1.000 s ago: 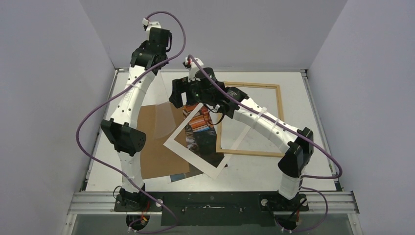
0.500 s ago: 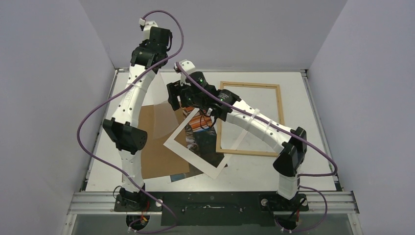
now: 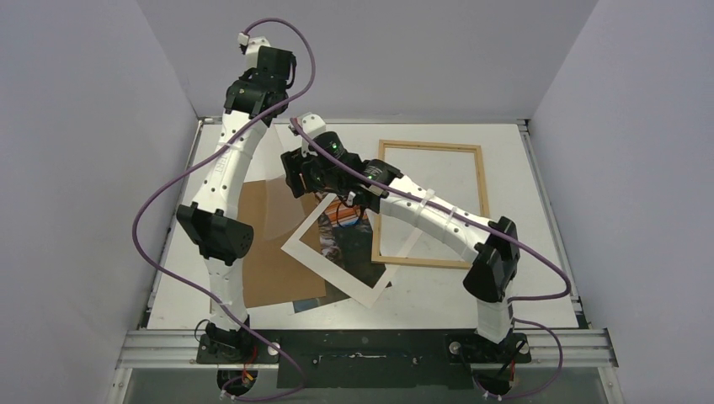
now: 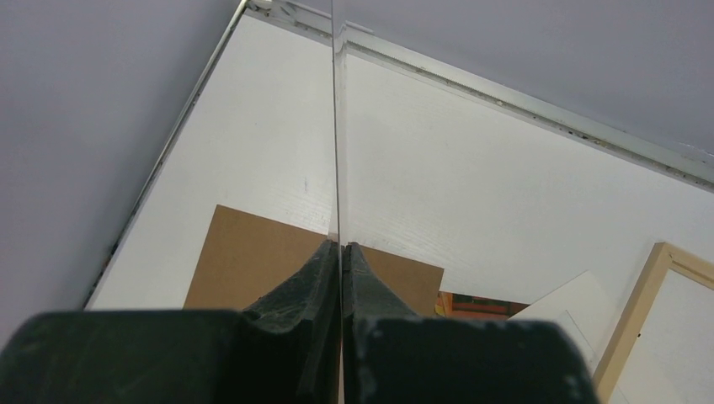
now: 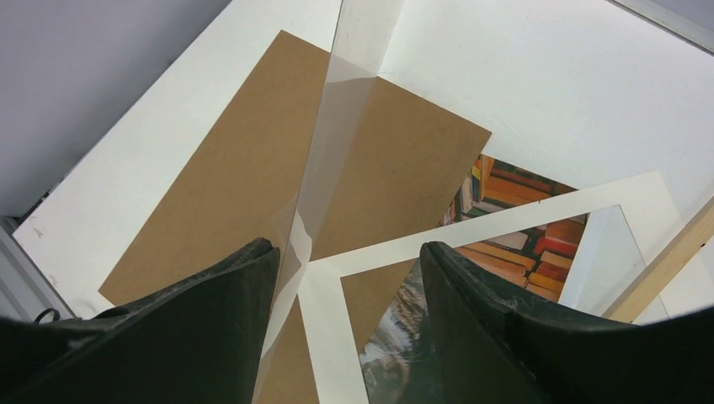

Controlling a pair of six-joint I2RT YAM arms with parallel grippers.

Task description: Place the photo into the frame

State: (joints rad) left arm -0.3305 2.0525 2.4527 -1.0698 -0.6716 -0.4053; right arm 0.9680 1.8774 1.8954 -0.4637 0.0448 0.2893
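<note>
The photo (image 3: 345,240) lies face up on the table, mostly covered by a white mat (image 3: 316,265); its books and cat show through the mat's opening in the right wrist view (image 5: 514,244). The light-wood frame (image 3: 482,181) lies empty at the back right. My left gripper (image 4: 340,248) is shut on a clear pane (image 4: 336,126) and holds it edge-on above the table; in the top view it (image 3: 278,109) is at the back left. My right gripper (image 5: 347,246) is open, with the pane's edge (image 5: 337,143) just inside its left finger (image 5: 244,286). It (image 3: 295,178) hangs over the mat's far corner.
A brown backing board (image 3: 269,269) lies on the left under the mat and over the photo. The mat's right corner lies under the frame's left rail. Grey walls close in the back and both sides. A metal rail (image 4: 522,101) runs along the table's far edge.
My right arm has moved slightly left and down, and its open gripper has begun to close at the pane. The left arm, photo, mat and frame have not moved.
</note>
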